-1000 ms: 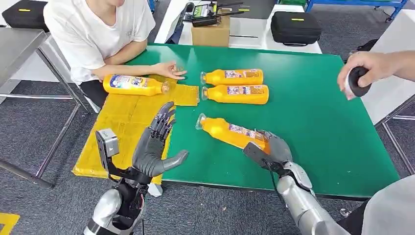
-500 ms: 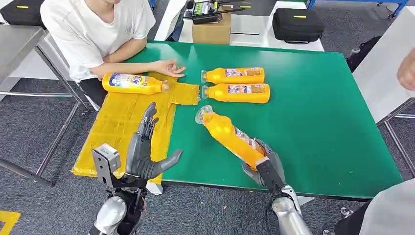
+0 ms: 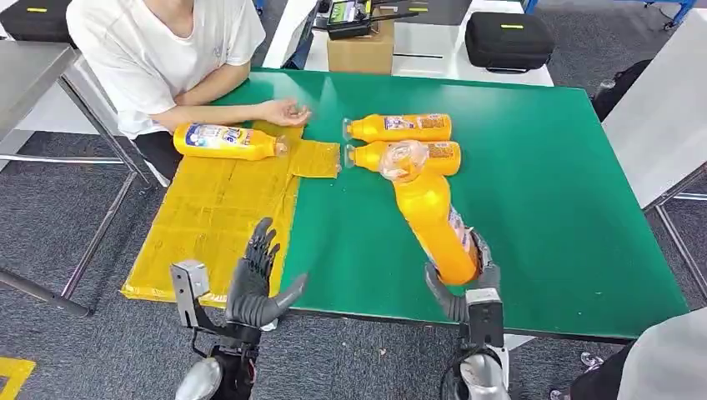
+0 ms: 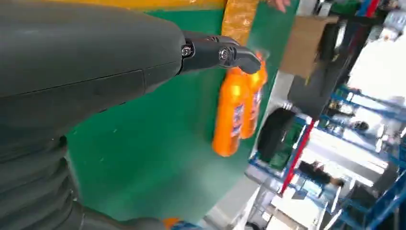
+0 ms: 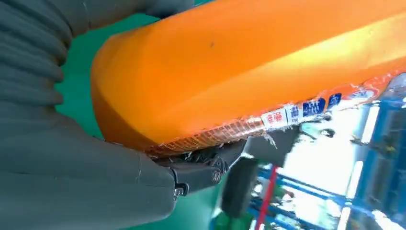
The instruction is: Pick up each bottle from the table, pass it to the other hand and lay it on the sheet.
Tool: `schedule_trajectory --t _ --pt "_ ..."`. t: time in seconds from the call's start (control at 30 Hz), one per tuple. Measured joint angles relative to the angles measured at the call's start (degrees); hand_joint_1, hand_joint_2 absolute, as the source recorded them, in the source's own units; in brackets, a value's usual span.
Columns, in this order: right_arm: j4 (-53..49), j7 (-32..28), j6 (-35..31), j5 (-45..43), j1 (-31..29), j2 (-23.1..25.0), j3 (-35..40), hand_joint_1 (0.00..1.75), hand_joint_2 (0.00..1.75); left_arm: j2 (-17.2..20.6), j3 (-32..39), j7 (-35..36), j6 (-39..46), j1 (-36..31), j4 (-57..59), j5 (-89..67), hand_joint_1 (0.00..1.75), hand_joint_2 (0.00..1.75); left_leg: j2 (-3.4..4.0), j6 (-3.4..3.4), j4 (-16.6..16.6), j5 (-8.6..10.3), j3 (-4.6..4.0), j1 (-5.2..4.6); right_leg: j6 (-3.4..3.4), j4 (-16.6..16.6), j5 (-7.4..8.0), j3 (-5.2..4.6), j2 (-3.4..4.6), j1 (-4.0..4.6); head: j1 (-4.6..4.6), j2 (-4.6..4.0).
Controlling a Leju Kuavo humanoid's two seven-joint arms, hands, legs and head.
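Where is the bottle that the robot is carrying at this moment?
In the head view the lifted bottle is in the right robot hand, above the near edge of the green table, its cap pointing toward the two bottles lying behind.

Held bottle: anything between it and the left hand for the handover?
Nothing visible. The right hand grips the raised bottle by its base; between it and the open left hand lies bare green table.
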Motion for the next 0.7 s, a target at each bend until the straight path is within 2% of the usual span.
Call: schedule_trajectory --t 0.23,0.7 --pt "-4.59 -0.04 -0.48 -0.15 1.61 0.68 2.66 1.75 1.75 0.07 -1.07 0.07 -0.7 0.45 0.5 0.0 0.0 1.75 -0.02 0.0 0.0 0.02 0.01 -0.01 0.01 0.0 0.01 0.04 -0.01 -0.02 0.0 0.0" --pt "-5.96 -0.09 -0.55 -0.61 1.95 0.7 3.32 1.75 1.75 0.09 -1.18 0.07 -0.7 0.47 0.55 0.0 0.0 1.75 -0.02 0.0 0.0 0.01 0.0 -0.01 0.02 0.0 0.0 0.02 -0.01 -0.02 0.0 0.0"
